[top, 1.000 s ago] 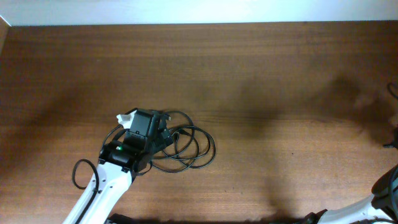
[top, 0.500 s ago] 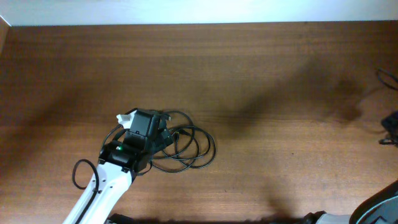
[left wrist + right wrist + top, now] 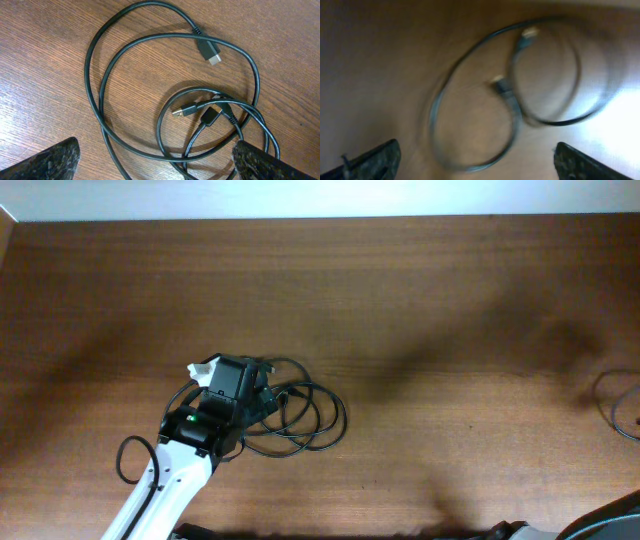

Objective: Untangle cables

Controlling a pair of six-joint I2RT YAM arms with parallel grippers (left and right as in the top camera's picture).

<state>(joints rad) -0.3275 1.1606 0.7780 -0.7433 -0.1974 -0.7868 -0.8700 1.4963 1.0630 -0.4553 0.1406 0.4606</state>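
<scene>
cables (image 3: 210, 116), loose overlapping loops on counter (image 3: 40, 60).
left jaws spread wide above them, empty; right jaws released over a separate blurred loop (image 3: 502, 90).

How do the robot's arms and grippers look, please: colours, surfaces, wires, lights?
The left arm has a white shell that ends in a black wrist block with a small green light. A thin black wire loops out beside it. The left gripper and right gripper have dark fingers with a rough, speckled surface. Of the right arm only a small dark part shows.
</scene>
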